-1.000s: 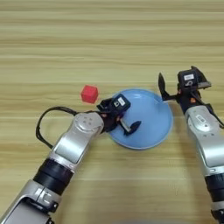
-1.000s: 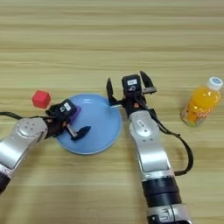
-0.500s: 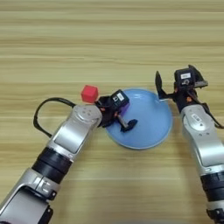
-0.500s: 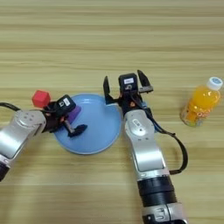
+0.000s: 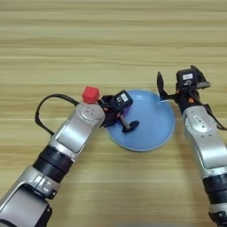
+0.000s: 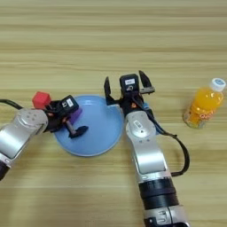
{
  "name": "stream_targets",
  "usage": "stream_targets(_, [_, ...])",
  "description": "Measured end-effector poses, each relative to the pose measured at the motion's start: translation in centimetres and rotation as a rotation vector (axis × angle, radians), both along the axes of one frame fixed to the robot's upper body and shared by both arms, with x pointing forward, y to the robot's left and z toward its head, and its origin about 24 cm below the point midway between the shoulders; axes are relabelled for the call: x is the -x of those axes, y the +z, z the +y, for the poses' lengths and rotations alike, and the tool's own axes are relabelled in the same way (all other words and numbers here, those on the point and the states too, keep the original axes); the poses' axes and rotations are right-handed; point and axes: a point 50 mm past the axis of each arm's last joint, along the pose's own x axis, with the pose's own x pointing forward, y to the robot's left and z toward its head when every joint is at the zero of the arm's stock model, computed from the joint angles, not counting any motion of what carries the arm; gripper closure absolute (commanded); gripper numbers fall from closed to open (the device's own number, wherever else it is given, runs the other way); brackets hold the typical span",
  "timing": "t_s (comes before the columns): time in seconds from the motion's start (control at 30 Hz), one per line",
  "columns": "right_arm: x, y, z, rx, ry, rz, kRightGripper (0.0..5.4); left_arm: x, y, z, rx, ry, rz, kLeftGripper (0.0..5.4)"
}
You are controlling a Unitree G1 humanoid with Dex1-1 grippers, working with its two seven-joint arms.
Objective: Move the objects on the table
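Flat purple rectangular block now over the left rim of round light-blue plate, between open fingers of left gripper; not held yet, grasp likely next. Small red cube just far-left of plate on light wooden table. Right gripper parked at far rim, fingers spread wide. Orange juice bottle at right.

Place: a robot test bench, likely a lab
Surface: light wooden table with plank-like grain
Props: light-blue plate, red cube, orange drink bottle
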Motion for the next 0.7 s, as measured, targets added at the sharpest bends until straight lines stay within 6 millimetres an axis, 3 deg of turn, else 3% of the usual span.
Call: stream_targets(0.7, [-0.23, 0.45, 0.22, -0.004, 0.004, -0.014, 0.0, -0.06, -0.15, -0.51, -0.018, -0.034, 0.002, 2.01])
